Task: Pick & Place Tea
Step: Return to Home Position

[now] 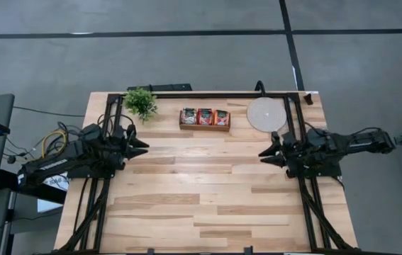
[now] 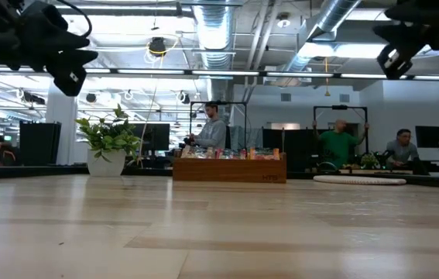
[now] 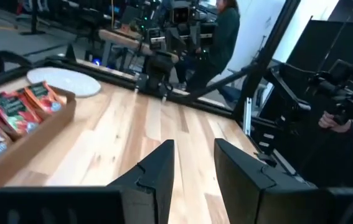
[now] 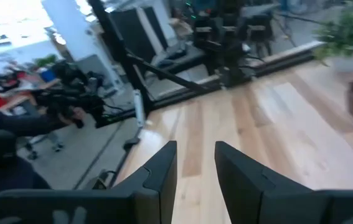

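The tea (image 1: 205, 116) stands leaning in three groups inside the wooden tray (image 1: 204, 128), at the far middle of the table (image 1: 208, 205). The long axis of the row runs left to right. The left tool (image 1: 142, 146) and the right tool (image 1: 264, 154) hover at the table's sides and point inward. Both are slightly open and hold nothing.

Wooden tray (image 1: 204, 128): between the left jaws and right jaws, toward the far edge of the table (image 1: 201, 205). Potted plant (image 1: 141, 103): near the left jaws. Pale round disc (image 1: 266, 114): near the right jaws.
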